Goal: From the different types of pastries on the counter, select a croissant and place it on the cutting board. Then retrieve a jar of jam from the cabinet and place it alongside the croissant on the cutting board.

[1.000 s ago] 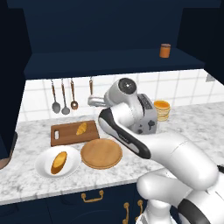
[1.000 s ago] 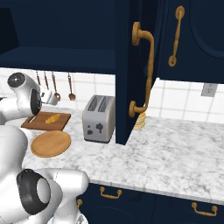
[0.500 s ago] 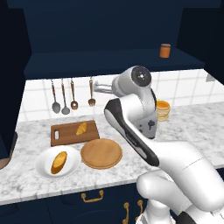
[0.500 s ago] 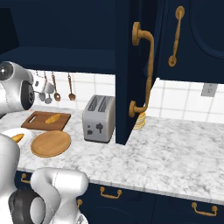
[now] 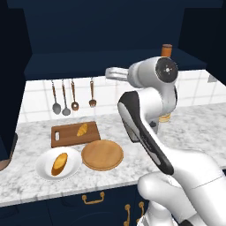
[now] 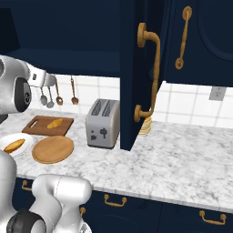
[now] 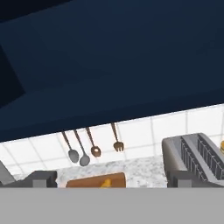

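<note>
One croissant (image 5: 82,129) lies on the cutting board (image 5: 66,137). Beside the board: one loaf (image 5: 59,163) on a white plate (image 5: 44,170), one round wooden plate (image 5: 102,154). One jam jar (image 5: 166,50) on the cabinet shelf (image 5: 88,64). Fingers (image 7: 41,179) spread, empty.

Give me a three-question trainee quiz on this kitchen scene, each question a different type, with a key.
1. True or false: the croissant lies on the cutting board.
2. What lies on the white plate? A) loaf B) jar C) fork
3. Fill in: the jar of jam stands on the cabinet ____.

Key: 1 true. 2 A, the orange-brown loaf. 3 shelf, beyond the arm.
</note>
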{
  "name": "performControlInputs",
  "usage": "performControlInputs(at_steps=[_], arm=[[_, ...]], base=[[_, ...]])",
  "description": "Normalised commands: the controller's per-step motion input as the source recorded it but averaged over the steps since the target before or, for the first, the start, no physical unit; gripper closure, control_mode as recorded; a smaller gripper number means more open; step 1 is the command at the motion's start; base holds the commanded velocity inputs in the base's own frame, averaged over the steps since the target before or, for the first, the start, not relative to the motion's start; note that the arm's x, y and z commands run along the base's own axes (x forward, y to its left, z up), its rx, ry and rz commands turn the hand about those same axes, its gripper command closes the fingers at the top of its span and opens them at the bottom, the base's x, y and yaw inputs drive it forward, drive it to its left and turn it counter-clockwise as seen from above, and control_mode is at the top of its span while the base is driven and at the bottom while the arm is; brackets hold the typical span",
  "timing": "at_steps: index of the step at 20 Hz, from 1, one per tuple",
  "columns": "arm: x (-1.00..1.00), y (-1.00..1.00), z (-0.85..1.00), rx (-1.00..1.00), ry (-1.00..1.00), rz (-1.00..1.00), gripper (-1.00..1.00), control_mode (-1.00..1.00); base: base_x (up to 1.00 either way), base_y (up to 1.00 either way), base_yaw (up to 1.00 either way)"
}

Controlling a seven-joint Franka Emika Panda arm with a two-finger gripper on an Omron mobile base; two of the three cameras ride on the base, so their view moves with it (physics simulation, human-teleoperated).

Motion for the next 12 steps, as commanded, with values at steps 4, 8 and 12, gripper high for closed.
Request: performControlInputs(at_steps=[4,8,12], arm=[[-0.11,-0.28,0.61,0.00,-0.01,0.00,-1.00,-1.00],[0.00,-0.24,0.50,0.00,0.00,-0.02,-1.00,-1.00],[0.00,-0.21,0.47,-0.05,-0.03,-0.02,-1.00,-1.00]], base=[[0.00,0.00,0.00],[0.00,0.00,0.00],[0.00,0.00,0.00]])
